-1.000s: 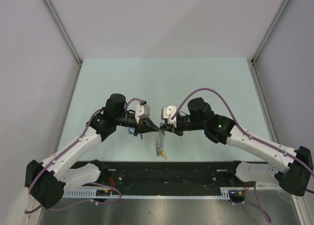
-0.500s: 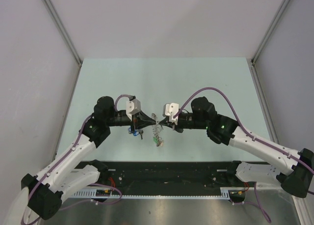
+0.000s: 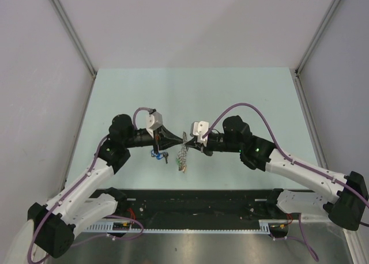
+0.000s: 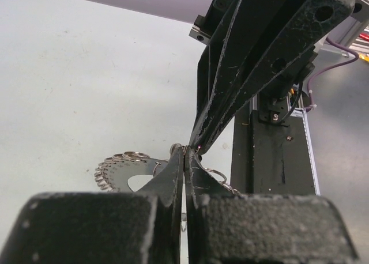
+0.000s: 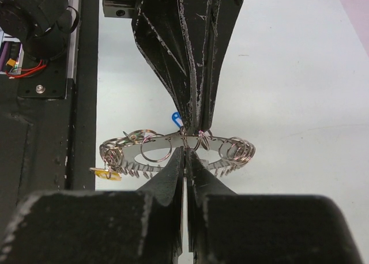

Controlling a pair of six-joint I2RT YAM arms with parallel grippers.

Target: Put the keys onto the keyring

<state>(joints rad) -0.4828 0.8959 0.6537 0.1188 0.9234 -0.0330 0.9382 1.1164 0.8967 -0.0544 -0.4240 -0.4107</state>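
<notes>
The keyring [image 3: 183, 155], a grey ring fringed with small silvery wire rings and a yellow tag [image 5: 107, 173], hangs above the table between both grippers. My left gripper [image 3: 179, 139] and right gripper [image 3: 188, 142] meet tip to tip, each shut on the ring's rim. In the right wrist view the ring [image 5: 144, 153] lies crosswise at my shut fingertips [image 5: 173, 166]. In the left wrist view the ring [image 4: 118, 170] shows left of my shut fingers [image 4: 173, 172]. The blue-tagged key [image 3: 154, 154] and the black-tagged key [image 3: 165, 157] lie under the left gripper. The blue tag [image 5: 177, 119] peeks out behind the left fingers.
A black rail [image 3: 196, 203] with cables runs along the table's near edge, also in the left wrist view [image 4: 271, 160]. Grey walls with metal posts close the table in at the left, right and back.
The left arm has drawn back to the left and its gripper has risen to meet the right one. The keyring hangs higher and shorter than before. The loose keys have not moved.
</notes>
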